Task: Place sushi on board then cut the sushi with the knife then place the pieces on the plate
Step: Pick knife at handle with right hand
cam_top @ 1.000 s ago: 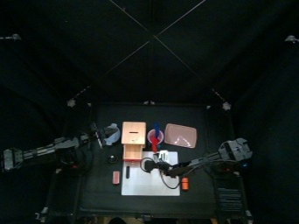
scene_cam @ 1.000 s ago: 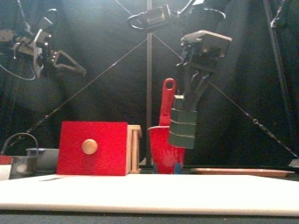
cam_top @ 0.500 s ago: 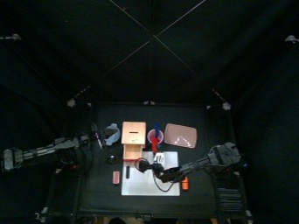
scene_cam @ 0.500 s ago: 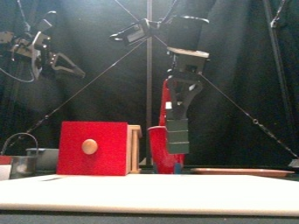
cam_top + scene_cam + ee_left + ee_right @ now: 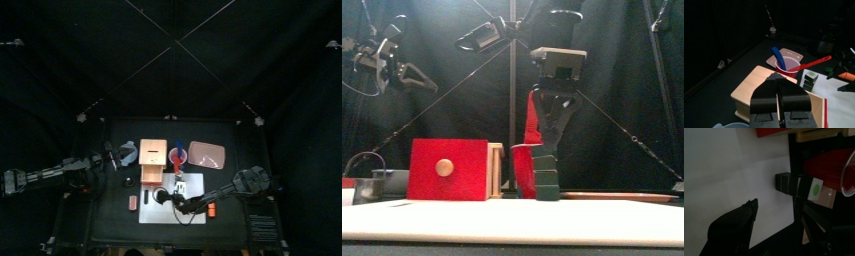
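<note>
Where the black table (image 5: 114, 225) fills the booth's floor space, the white cutting board (image 5: 160, 212) lies near its front edge, and black curtains (image 5: 171, 50) close off the back and sides. The sushi roll (image 5: 543, 172) is on the board's far part, showing from the front as a dark green stack taller than it is wide. The right gripper (image 5: 547, 130) hangs just above it with its jaws spread apart, and the right wrist view shows the roll (image 5: 797, 184) lying off to one side of the gap rather than clamped in it; whether one jaw touches it I cannot tell.

Beyond the board, along the table's middle, stand the wooden box (image 5: 154, 153) with its red drawer front (image 5: 449, 170), then the red cup (image 5: 178, 156) holding the blue knife (image 5: 779, 57) and the red knife (image 5: 814, 62), then the pink tray (image 5: 207, 154) at the right. A small orange piece (image 5: 211, 208) sits at the board's right edge. The left gripper (image 5: 777, 92) hovers left of the box, clenched on nothing.
</note>
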Tool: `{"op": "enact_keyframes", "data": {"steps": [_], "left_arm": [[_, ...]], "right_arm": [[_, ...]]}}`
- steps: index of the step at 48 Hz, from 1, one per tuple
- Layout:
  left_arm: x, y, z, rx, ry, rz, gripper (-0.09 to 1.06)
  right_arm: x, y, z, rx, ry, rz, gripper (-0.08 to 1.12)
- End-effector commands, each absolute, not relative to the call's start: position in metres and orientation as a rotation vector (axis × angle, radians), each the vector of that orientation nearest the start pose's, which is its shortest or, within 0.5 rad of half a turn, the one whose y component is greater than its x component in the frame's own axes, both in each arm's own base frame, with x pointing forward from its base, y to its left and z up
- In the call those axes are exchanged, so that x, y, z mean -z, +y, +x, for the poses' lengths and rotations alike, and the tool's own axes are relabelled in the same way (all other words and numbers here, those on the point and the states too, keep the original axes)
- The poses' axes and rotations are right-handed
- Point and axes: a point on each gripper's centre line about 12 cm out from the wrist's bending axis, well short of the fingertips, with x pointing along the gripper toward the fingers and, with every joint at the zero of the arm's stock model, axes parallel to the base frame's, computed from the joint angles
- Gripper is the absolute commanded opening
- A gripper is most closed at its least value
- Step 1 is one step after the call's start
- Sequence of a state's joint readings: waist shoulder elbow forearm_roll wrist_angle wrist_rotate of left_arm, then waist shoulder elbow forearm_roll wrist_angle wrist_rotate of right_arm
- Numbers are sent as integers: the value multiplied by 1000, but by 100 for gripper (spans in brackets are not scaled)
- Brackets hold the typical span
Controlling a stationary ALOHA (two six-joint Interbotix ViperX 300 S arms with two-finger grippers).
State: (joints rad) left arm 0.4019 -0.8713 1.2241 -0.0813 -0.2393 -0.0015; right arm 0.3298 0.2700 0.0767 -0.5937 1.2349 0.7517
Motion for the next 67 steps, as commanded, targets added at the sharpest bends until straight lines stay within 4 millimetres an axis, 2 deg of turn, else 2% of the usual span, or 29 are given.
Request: {"op": "enact_keyframes", "data": {"steps": [1, 10, 16, 24, 31, 39, 44, 53, 58, 67], "left_arm": [[-253, 84, 192, -423, 79, -98, 11], [-248, 83, 190, -424, 92, -100, 11], [-247, 83, 190, -425, 93, -102, 11], [-246, 83, 190, -425, 94, -102, 11], [-246, 83, 190, -424, 95, -101, 11], [-243, 83, 189, -428, 100, -103, 11], [-242, 83, 188, -430, 103, -104, 11], [-241, 83, 188, -431, 105, -104, 11], [-240, 83, 188, -431, 108, -105, 11], [-236, 83, 186, -431, 119, -105, 11]], "right_arm": [[-232, 72, 408, 557, 1154, -96, 92], [-234, 59, 380, 622, 1042, 46, 92], [-232, 53, 371, 599, 915, 185, 92], [-217, 33, 351, 609, 770, 358, 92], [-220, 6, 337, 622, 605, 479, 92], [-214, -21, 334, 580, 523, 569, 92], [-207, -31, 339, 532, 523, 627, 92], [-207, -34, 344, 567, 518, 763, 92], [-200, -36, 338, 635, 540, 873, 92], [-192, -38, 344, 668, 559, 906, 92]]}}
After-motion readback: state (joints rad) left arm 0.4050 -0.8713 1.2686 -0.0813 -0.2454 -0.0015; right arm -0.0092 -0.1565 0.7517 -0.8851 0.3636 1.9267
